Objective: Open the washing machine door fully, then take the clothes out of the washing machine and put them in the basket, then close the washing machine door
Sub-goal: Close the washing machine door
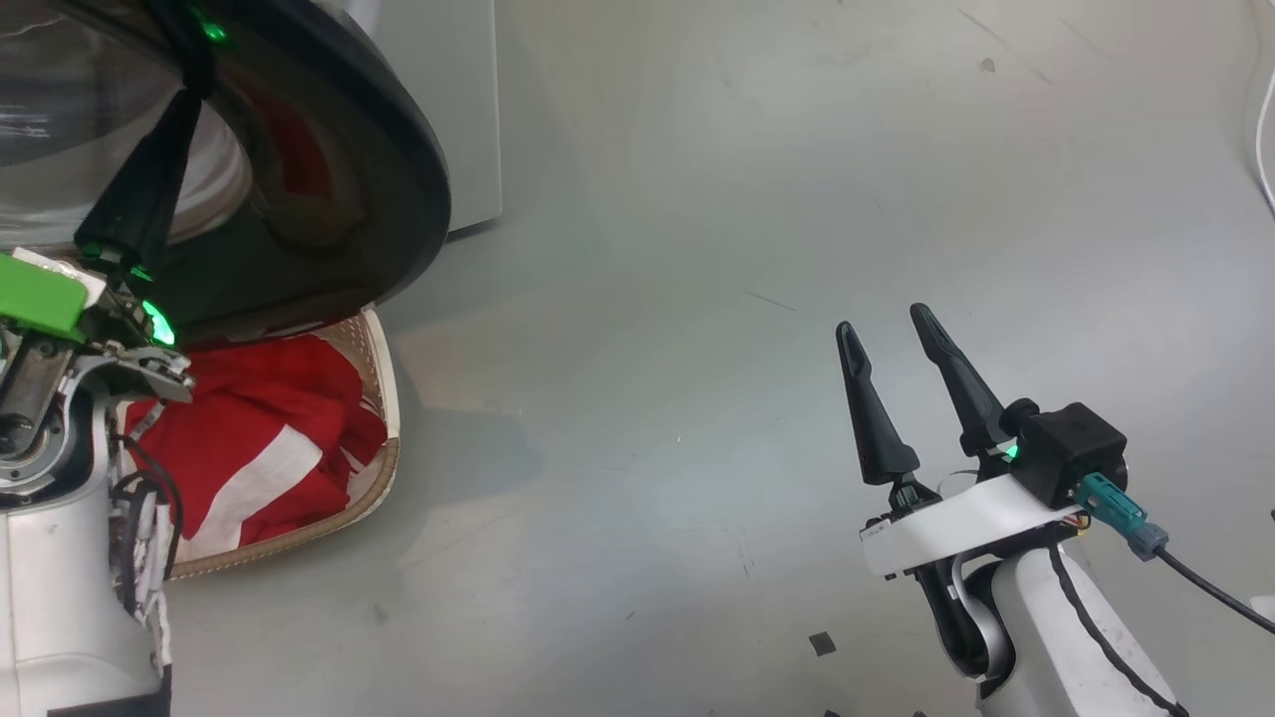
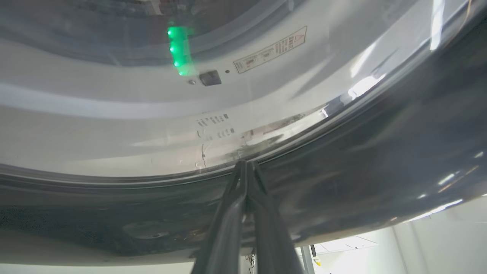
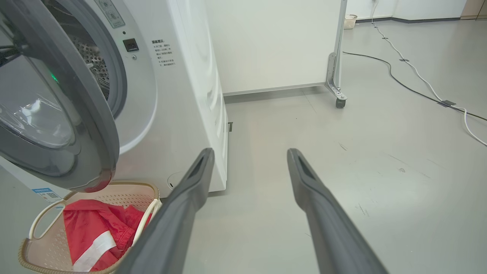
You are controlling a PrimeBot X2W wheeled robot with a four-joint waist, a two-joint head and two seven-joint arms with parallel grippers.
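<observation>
**DOOR** (image 1: 398,199). Round, with a glossy black rim and a bulging glass centre. It stands part open, its rim touching the tips of the left claw (image 2: 246,164).
- Handling, as judged: rigid, hinged, and fairly heavy to swing. The rim is slick, so the tips may skid, and the glass is the fragile part.
- Best contact: the rim on the side away from the hinge, pushed rather than pinched.

**LEFT CLAW.** Fingers closed together and holding nothing, tips pressed to the door rim.

**RIGHT CLAW** (image 1: 882,321). Fingers spread and empty, above the floor (image 1: 697,299), well apart from the door.

**CLOTHES** (image 3: 95,228). Red with white stripes, lying in the basket (image 3: 121,198), below the left claw and under the door's lower edge. Judged soft, light and limp.

**WASHER** (image 3: 182,95). White, behind the door, ahead and to the left of the right claw.

**MARKINGS.** All are too small to read, and no brand is legible.
- Warning sticker (image 2: 271,49) with a red triangle, beyond the left claw's tips.
- Print block (image 3: 163,53) beside the drum opening.
- Blue label (image 3: 42,190) low on the washer.
</observation>
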